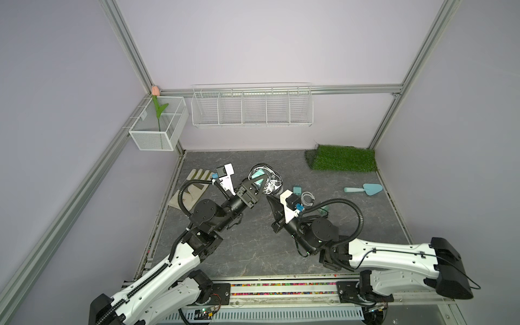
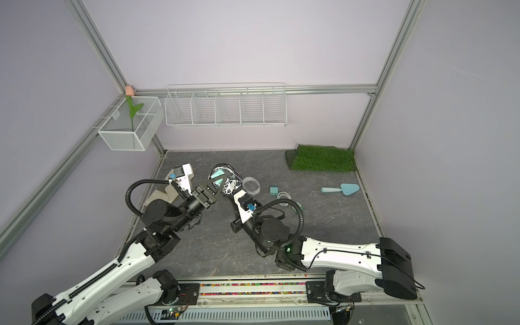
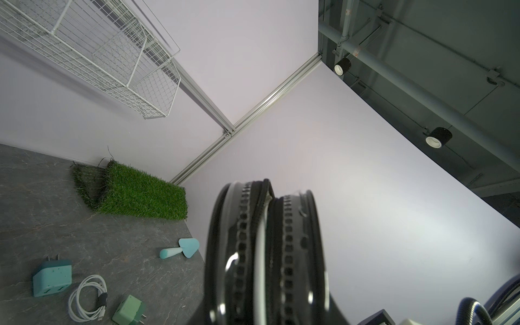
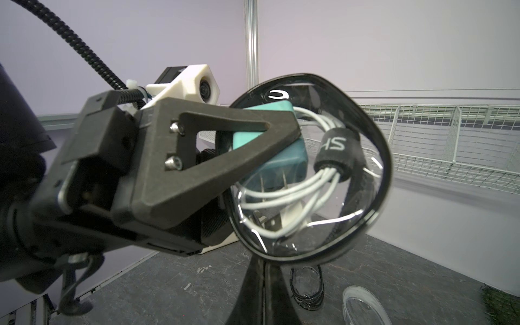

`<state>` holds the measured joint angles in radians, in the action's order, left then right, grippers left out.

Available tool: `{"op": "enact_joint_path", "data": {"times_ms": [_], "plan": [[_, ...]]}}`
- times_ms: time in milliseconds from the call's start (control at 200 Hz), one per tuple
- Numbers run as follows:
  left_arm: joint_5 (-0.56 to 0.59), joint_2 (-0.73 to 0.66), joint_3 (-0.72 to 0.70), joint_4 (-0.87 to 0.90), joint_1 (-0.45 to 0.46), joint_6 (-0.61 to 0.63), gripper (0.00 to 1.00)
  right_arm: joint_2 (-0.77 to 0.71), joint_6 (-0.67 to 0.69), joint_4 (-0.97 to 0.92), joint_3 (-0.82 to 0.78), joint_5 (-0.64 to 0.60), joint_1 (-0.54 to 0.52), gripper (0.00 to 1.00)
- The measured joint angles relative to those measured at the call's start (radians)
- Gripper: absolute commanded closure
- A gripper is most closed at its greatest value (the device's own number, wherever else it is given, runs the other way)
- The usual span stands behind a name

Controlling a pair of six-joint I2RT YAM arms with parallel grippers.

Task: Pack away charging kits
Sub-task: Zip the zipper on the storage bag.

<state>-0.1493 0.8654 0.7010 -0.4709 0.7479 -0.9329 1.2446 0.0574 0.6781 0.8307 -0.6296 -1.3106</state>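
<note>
Between the fingers of the left pincer (image 1: 261,183), lifted clear of the counter (image 1: 239,247), a black-rimmed case (image 1: 271,174) stands on edge, clamped across its clear faces. Through its window show a packed adapter (image 4: 284,163), teal, and a packed cable (image 4: 281,194), white and coiled. The right pincer (image 4: 263,266) points up from below with its fingers drawn fully together, the tips meeting the case's lower rim; whether they pinch anything there I cannot tell. Beneath the lifted case, on the counter, lie a second dark-rimmed case (image 4: 306,287) and, just beside it, a clear white-rimmed case (image 2: 250,184). Right of the right pincer sit a loose teal adapter (image 1: 296,190), a loose white cable (image 1: 307,198) close by it, and a green adapter (image 3: 129,311) near the cable. Farther right lies a light-blue trowel (image 1: 364,189), with a grass mat (image 1: 343,159) beyond it in the far corner. Left of the left pincer, a beige glove (image 1: 194,185) lies partly under that arm.
</note>
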Motion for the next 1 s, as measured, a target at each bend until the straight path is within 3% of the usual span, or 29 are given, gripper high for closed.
{"op": "enact_joint_path", "data": {"times_ms": [435, 635, 1001], "plan": [[0.013, -0.046, 0.027, 0.199, 0.007, 0.086, 1.00, -0.115, 0.019, -0.115, -0.072, 0.029, 0.055, 0.94], [-0.086, 0.029, 0.153, 0.330, 0.005, 0.173, 1.00, -0.169, 0.062, -0.212, -0.072, 0.109, 0.110, 0.94], [-0.192, 0.037, 0.227, 0.575, 0.007, 0.378, 1.00, -0.296, 0.147, -0.422, -0.104, 0.272, 0.192, 0.94]]}}
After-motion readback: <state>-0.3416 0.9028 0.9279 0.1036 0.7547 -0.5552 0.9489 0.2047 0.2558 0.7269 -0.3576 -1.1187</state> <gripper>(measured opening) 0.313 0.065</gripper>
